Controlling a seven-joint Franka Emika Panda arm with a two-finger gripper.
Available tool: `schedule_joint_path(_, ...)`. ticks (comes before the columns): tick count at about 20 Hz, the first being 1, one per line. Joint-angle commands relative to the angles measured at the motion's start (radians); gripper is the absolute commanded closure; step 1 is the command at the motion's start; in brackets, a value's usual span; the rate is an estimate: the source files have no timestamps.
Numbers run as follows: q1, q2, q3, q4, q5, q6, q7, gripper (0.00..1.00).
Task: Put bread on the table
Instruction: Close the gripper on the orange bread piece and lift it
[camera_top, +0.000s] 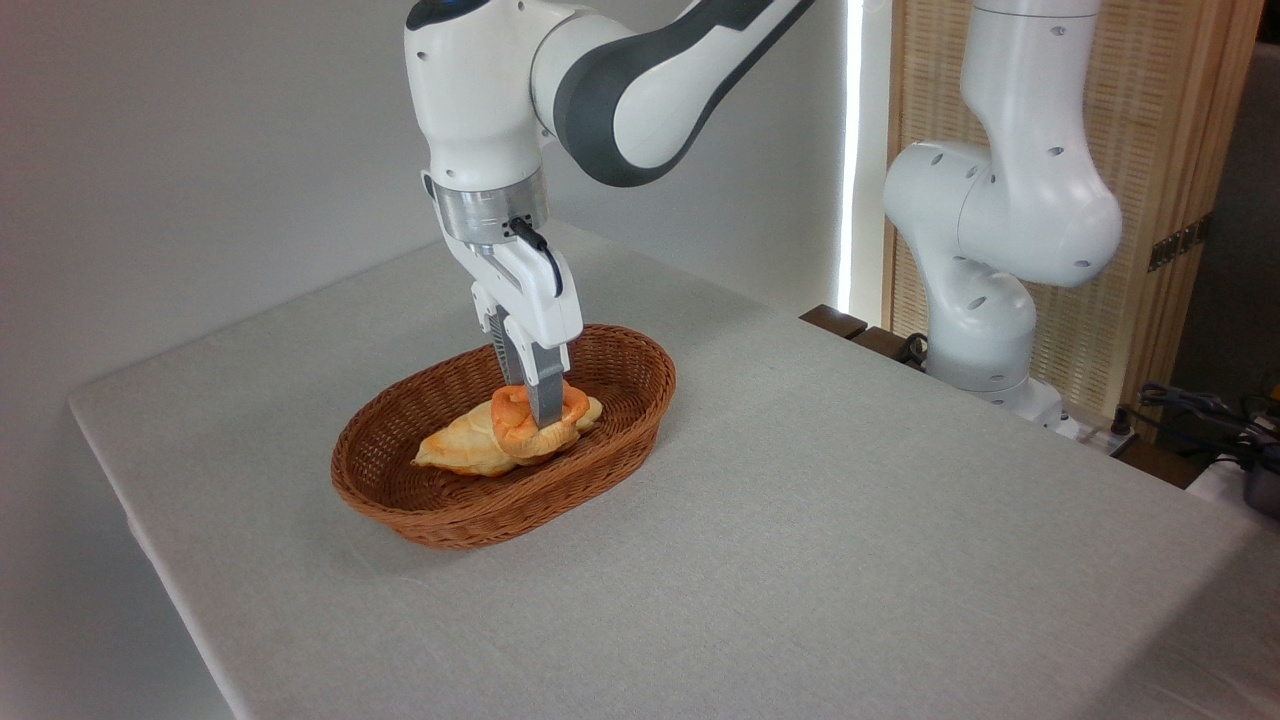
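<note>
The gripper (537, 418) reaches straight down into the wicker basket (440, 515), its fingers pinching the bread (515, 425), the small orange bun. The bun sits right at the fingertips, partly hidden behind the near finger, on top of a paler braided loaf (462, 450) that stretches away to the hand's left. I judge the vertical approach is chosen so the fingers clear the basket's raised rim and take the bun from above without dragging the loaf beneath. The bun looks not yet lifted clear; it touches the loaf. Bare table (850, 520) lies all round the hand, widest to its right. I count one bun, one loaf, one basket, two arms, one table.
</note>
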Motion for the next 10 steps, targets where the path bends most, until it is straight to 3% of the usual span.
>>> schedule_joint_path(1,-0.004,-0.016,0.005,-0.004,0.013,0.011,0.003,0.62)
schedule_joint_path(10,-0.001,-0.019,0.054,0.15,0.032,-0.174,0.001,0.6)
